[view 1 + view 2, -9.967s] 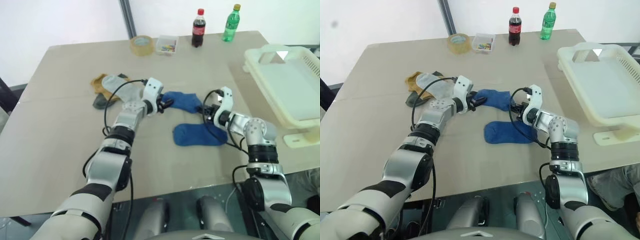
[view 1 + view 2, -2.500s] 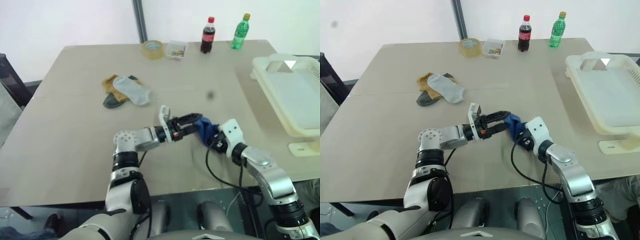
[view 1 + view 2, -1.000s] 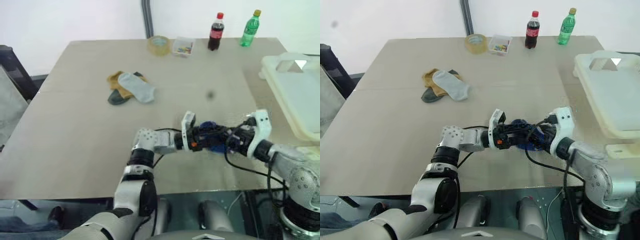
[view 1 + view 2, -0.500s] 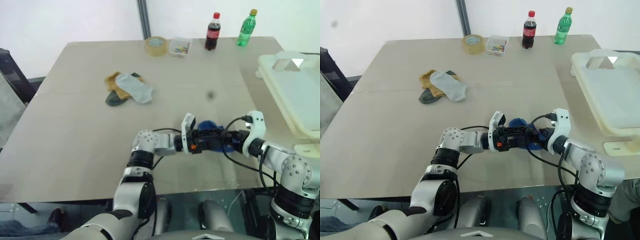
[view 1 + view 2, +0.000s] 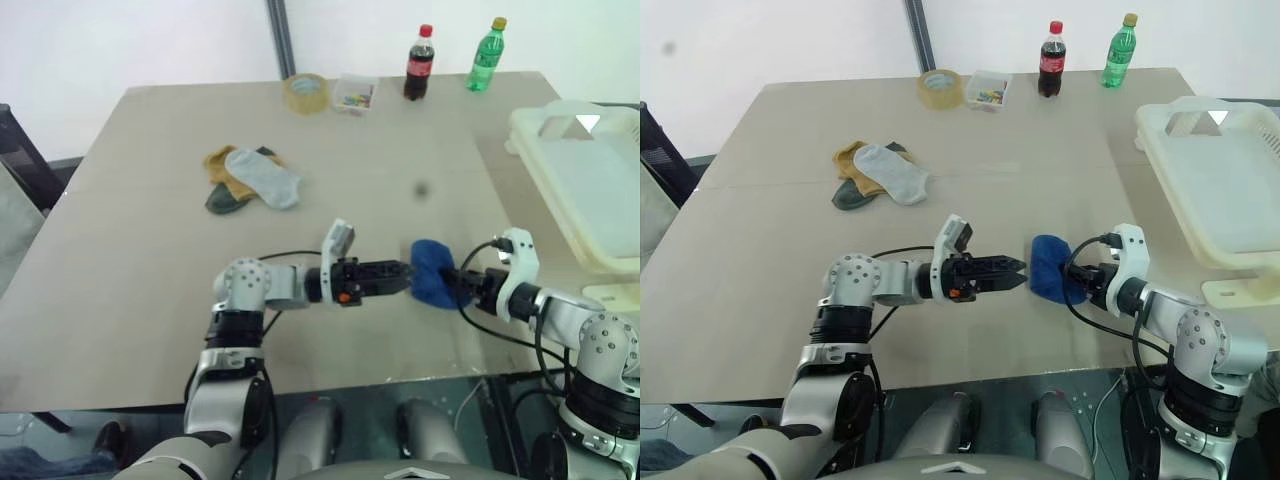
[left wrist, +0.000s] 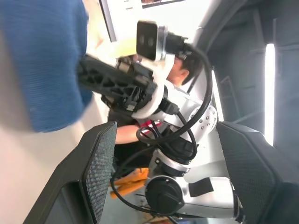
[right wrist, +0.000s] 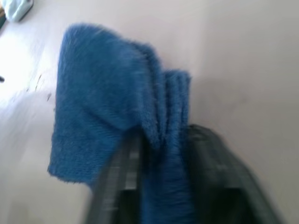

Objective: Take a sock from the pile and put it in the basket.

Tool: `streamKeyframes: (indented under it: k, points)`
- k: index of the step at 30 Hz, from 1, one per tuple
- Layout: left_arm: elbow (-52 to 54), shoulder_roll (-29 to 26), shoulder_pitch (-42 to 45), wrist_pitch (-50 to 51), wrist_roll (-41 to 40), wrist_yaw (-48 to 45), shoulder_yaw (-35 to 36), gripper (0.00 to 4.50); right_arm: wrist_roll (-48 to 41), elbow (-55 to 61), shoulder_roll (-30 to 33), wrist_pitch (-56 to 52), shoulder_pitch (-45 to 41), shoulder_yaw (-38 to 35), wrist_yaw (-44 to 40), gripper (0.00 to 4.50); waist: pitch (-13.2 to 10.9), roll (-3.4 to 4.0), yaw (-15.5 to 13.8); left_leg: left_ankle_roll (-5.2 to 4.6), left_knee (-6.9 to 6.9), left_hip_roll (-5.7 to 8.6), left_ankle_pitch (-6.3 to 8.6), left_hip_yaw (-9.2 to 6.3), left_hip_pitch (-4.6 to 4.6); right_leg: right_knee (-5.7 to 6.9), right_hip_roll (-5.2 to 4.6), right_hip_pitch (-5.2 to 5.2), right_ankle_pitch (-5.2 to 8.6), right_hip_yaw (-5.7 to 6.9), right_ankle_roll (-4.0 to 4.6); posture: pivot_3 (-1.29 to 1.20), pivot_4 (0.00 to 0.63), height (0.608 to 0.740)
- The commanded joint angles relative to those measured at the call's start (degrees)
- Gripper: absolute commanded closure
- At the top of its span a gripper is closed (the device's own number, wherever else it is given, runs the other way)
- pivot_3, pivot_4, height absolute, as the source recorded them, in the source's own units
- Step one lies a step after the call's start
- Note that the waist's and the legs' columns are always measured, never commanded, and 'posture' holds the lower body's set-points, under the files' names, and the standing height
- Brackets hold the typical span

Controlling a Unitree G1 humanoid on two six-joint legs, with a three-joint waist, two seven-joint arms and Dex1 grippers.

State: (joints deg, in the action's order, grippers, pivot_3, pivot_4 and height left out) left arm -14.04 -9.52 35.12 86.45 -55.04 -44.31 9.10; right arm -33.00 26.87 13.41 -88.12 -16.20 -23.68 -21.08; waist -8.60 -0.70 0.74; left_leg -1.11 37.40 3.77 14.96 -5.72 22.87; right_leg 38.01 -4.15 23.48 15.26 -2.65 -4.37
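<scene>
The right gripper [image 5: 1087,282] has just closed on the folded blue socks [image 5: 1050,268] — the right wrist view shows the cloth pinched between its fingers. The left gripper [image 5: 1012,268] has let go and drawn back; it now sits just beside the bundle with its jaws apart. The handover looks done, so the carry to the basket [image 5: 1225,190] at the table's right edge falls to the right arm. The pile [image 5: 873,171] lies well apart at the far left.

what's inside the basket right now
The basket shows a bare floor with no socks. Its far right end is cut off, so that part can't be checked. The blue sock is outside it, in the right gripper.
</scene>
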Motion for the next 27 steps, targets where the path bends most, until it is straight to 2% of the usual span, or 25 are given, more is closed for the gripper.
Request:
streamKeyframes:
  k: [1,7,10,14,18,20,23,27]
  points:
    - [-0.1,-0.2,0.3,-3.3,1.1,-1.0,-1.2,0.81,-1.6,-1.1,-0.7,-1.3,0.9,1.6,-0.7,4.35,0.0,0.0,0.1,0.0,0.0,0.0,0.0,0.0,0.0,0.0,0.0,0.0,0.0,0.0,0.0,0.0,0.15,0.74]
    - [0.6,-0.8,-0.4,-6.0,2.9,-1.8,-3.4,0.81,-2.0,-2.2,-2.6,-0.8,0.1,-0.1,0.3,4.35,0.0,0.02,0.3,0.0,0.0,-0.07,0.0,0.04,-0.02,0.02,0.02,0.02,-0.02,-0.03,0.04,0.0,0.15,0.74]
    - [3.1,-2.7,-1.8,-12.4,6.7,-2.5,-6.2,0.81,-2.4,-1.6,-3.3,-0.9,0.1,-1.5,0.7,4.35,0.0,0.03,0.4,0.0,0.0,-0.08,0.0,0.09,-0.06,0.03,0.02,0.02,-0.04,-0.08,0.07,0.0,0.15,0.74]
    - [10.1,-8.0,-5.5,-29.4,18.0,-5.0,-15.1,0.81,-3.6,0.6,-3.3,-2.6,0.7,-4.4,0.5,4.35,0.0,0.03,0.2,0.01,-0.02,-0.12,0.0,0.11,-0.06,0.02,-0.02,0.05,-0.06,-0.11,0.1,0.0,0.15,0.74]
    - [16.3,-11.7,-9.5,-44.8,25.1,-8.8,-19.2,0.81,-5.9,3.7,-1.2,-4.3,1.0,-8.7,0.2,4.35,0.0,0.04,-0.1,0.01,-0.06,-0.09,0.0,0.12,-0.02,-0.05,-0.17,0.05,-0.07,-0.12,0.11,0.0,0.15,0.74]
    - [17.9,-12.8,-11.7,-56.9,31.2,-9.4,-21.3,0.81,-7.2,5.1,0.4,-4.4,0.4,-10.4,0.8,4.35,0.0,0.07,-0.2,0.0,-0.08,-0.05,0.0,0.12,0.02,-0.08,-0.24,0.06,-0.07,-0.09,0.11,0.0,0.15,0.74]
    - [17.0,-10.6,-14.1,-70.7,35.4,-9.5,-21.8,0.81,-10.4,5.4,3.6,-4.4,-0.2,-11.5,1.5,4.35,0.0,0.08,-0.3,-0.01,-0.09,-0.01,0.01,0.16,0.04,-0.1,-0.33,0.07,-0.07,-0.09,0.11,0.0,0.15,0.74]
    - [14.9,-7.8,-15.1,-80.1,38.2,-9.9,-22.7,0.81,-12.8,4.4,5.4,-4.4,-0.8,-12.0,3.3,4.35,0.0,0.08,-0.2,-0.06,-0.08,-0.03,0.01,0.15,0.05,-0.09,-0.33,0.05,-0.07,-0.05,0.11,0.0,0.15,0.74]
